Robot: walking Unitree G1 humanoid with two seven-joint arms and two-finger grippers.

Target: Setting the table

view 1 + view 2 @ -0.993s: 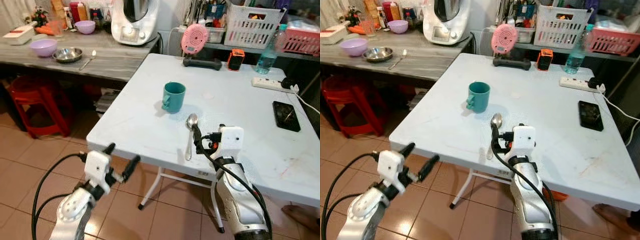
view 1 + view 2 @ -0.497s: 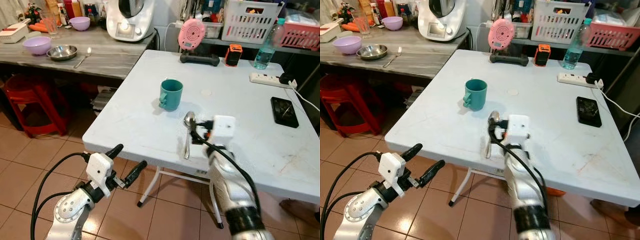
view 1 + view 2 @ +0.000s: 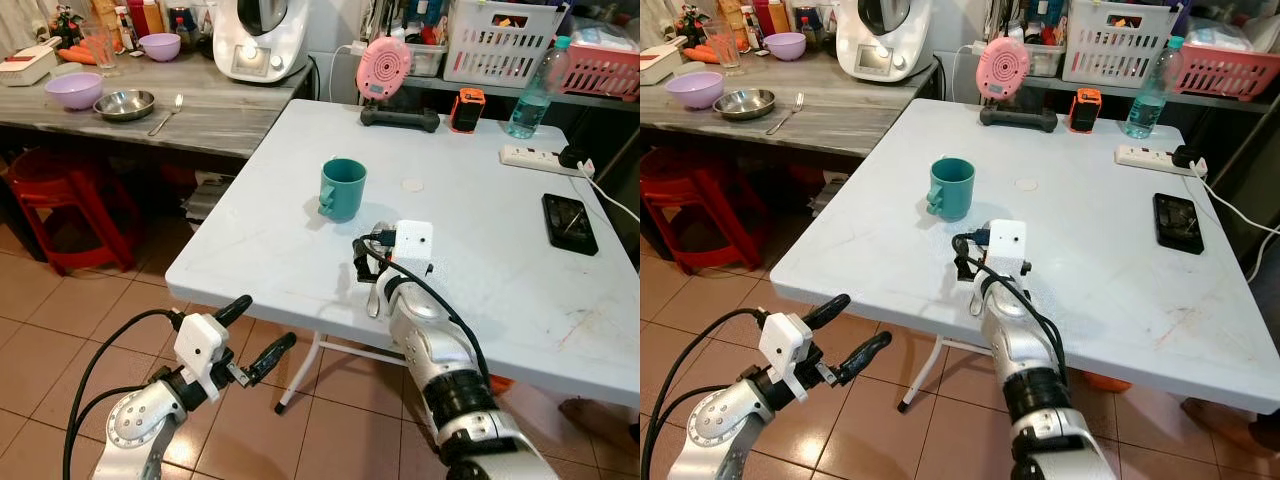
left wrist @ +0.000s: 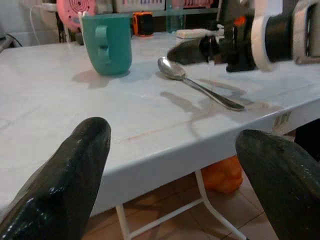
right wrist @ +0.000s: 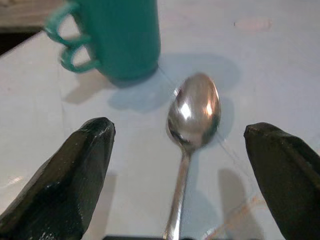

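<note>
Over the spoon (image 5: 190, 125), right gripper (image 5: 180, 170), jaws wide apart.

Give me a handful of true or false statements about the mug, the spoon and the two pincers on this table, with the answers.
1. The teal mug stands upright on the white table. True.
2. The spoon sits inside the mug. False: it lies flat on the table, beside the mug and apart from it.
3. The right pincer is open, with the spoon between its fingers and ungripped. True.
4. The left pincer is holding the mug. False: it is open and empty, in front of the table's near edge.
5. A black phone lies right next to the mug. False: it lies far over on the table's right side.
</note>
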